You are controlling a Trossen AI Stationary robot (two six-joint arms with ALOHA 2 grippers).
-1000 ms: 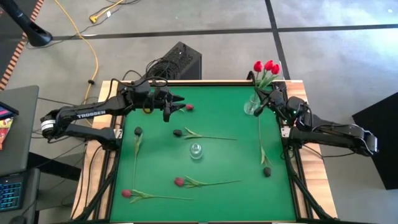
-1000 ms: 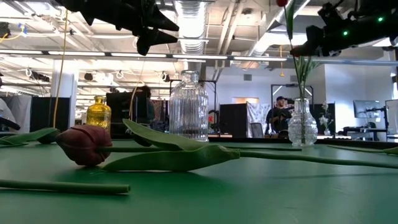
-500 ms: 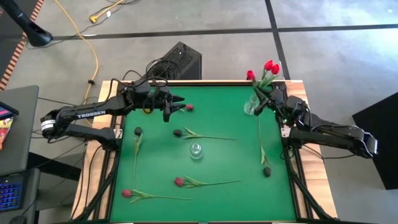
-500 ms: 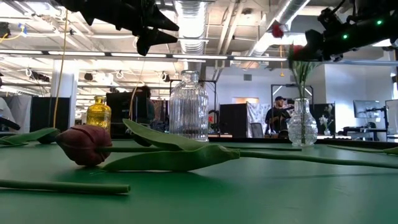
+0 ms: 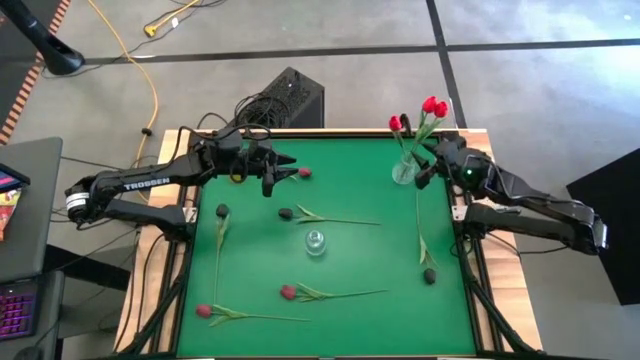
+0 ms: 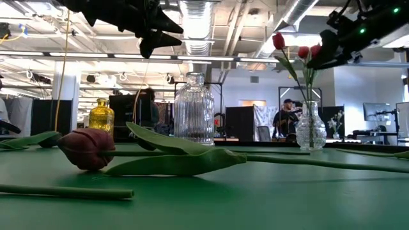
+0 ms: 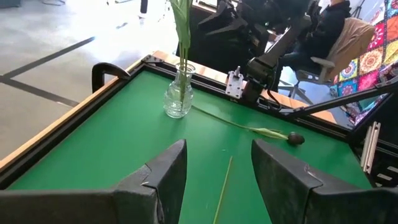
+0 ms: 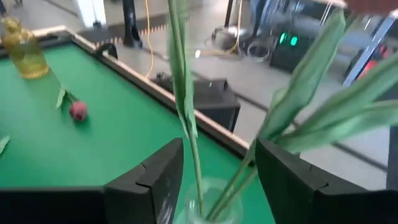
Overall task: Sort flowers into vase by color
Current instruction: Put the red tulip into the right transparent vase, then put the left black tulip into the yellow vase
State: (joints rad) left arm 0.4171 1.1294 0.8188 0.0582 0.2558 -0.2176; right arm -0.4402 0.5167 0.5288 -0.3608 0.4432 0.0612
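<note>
The right claw [image 5: 425,166] hung just beside the small clear glass vase [image 5: 404,172] at the far right corner of the green felt-topped desk [image 5: 350,240], its fingers spread wide with green stems between them but gripping nothing. The 3 bright red artificial tulips [image 5: 418,111] stood in that vase, leaning apart; in the right wrist view their heads were cut off and only blurred stems and leaves showed.

The left claw [image 5: 283,166] hovered over the far left of the desk, fingers wide and empty, hiding most of a yellow glass bottle [image 6: 101,115] from above.

A ribbed clear glass vase [image 5: 315,241] stood near the middle. Around it lay loose tulips: a crimson one [image 5: 304,172], near-black ones [image 5: 222,211] [image 5: 286,213] [image 5: 429,276], and 2 pinkish ones [image 5: 288,292] [image 5: 203,311] nearer the front edge. In the low view a crimson bud [image 6: 87,149] and its leaf blocked much of the desk behind. A person [image 6: 285,119] stood far off in the room, hard to make out.
</note>
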